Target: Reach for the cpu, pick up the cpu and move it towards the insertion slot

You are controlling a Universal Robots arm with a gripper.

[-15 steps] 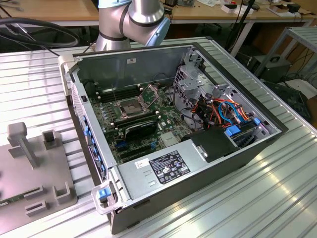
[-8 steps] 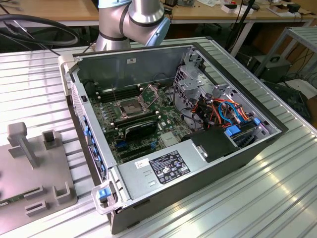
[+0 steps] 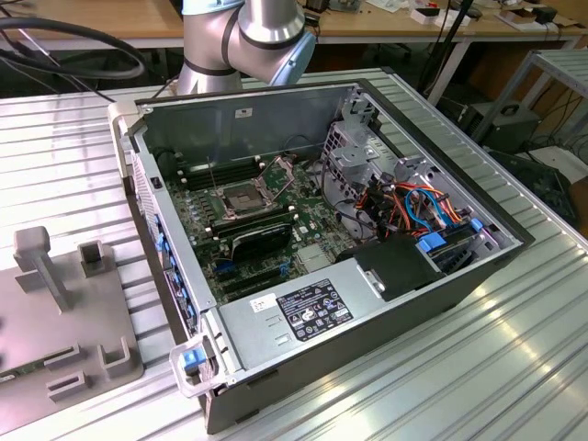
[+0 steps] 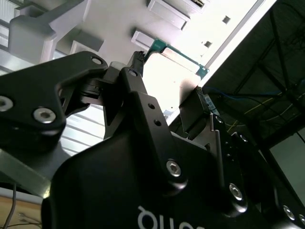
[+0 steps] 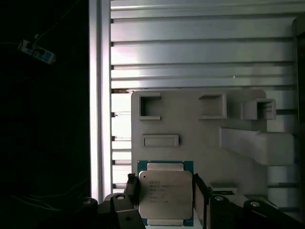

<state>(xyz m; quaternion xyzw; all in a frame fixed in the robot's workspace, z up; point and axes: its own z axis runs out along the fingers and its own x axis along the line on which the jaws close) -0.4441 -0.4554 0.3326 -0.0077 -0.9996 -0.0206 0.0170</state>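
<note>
The cpu (image 5: 165, 193), a silver square on a green board, sits between the two black fingers of my gripper (image 5: 165, 190) in the first wrist view. The fingers press against its two sides and it hangs above a grey fixture plate (image 5: 190, 124). In the second wrist view the cpu's green edge (image 4: 176, 55) spans the fingertips of the gripper (image 4: 174, 62). The insertion slot (image 3: 241, 197), a square socket with a metal frame and raised latch, lies on the motherboard inside the open computer case (image 3: 367, 303). The arm (image 3: 248, 37) stands behind the case.
The grey fixture plate (image 3: 55, 312) with posts and pockets lies at the exterior view's left of the case. A black finned block (image 3: 262, 241) sits beside the socket. A drive cage (image 3: 354, 147) and coloured cables (image 3: 418, 207) fill the case's other half.
</note>
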